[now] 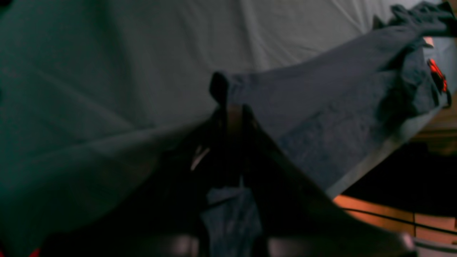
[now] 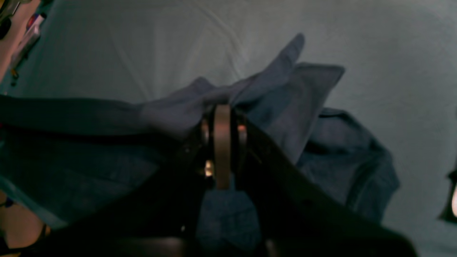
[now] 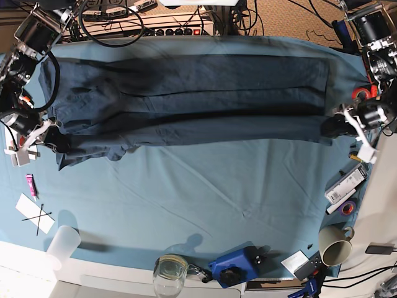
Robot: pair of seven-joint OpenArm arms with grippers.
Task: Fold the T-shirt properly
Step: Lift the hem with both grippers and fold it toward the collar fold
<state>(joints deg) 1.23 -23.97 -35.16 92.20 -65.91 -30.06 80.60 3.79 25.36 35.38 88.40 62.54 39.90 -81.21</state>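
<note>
The dark navy T-shirt [image 3: 186,93] is stretched wide across the far half of the teal tablecloth [image 3: 217,186], held taut between both arms and folded along its length. My left gripper [image 3: 333,127] is shut on the shirt's right end. In the left wrist view the shut left gripper [image 1: 228,105] pinches a bunched fabric edge, and the shirt [image 1: 321,100] runs away toward the other arm. My right gripper [image 3: 53,138] is shut on the shirt's left end. In the right wrist view the right gripper [image 2: 222,107] clamps crumpled fabric [image 2: 285,96], with more cloth hanging below.
A mug [image 3: 335,249], a purple tape roll [image 3: 347,208] and a white box [image 3: 344,184] lie at the right edge. A glass [image 3: 170,270], a blue device [image 3: 236,266] and a plastic cup [image 3: 64,245] stand along the front. A power strip [image 3: 167,28] lies behind the table.
</note>
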